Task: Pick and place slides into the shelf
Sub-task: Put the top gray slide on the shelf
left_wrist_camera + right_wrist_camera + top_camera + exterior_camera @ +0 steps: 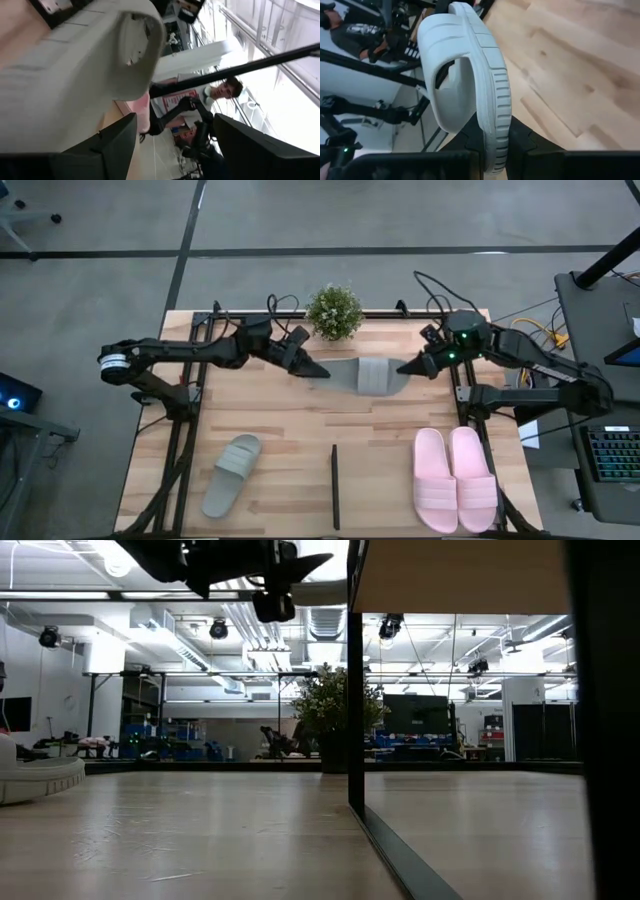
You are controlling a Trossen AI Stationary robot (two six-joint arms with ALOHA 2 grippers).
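A grey-green slide (365, 375) hangs in the air over the far middle of the table, strap up, between my two grippers. My right gripper (405, 367) is shut on its right end. My left gripper (318, 369) is open at its left end; in the left wrist view the slide's end (135, 50) sits just past the spread fingers, and no touch shows. The second grey-green slide (232, 473) lies sole-down near the left front. The pink pair (455, 480) lies side by side at the right front. The shelf shows as a thin black strip (335, 485) at the near middle. My right gripper pinches the slide's sole at its right end (492, 142) between the two fingers, one on the footbed side and one on the underside. The fingers come in tilted somewhat downward from the table's right, along the slide. The slide is lifted clear and held about level.
A small potted plant (333, 312) stands at the far edge, just behind the held slide. Black frame rails run along both table sides. In the low view the shelf's black edge (355, 690) stands upright mid-table. A person (225, 90) is in the room beyond.
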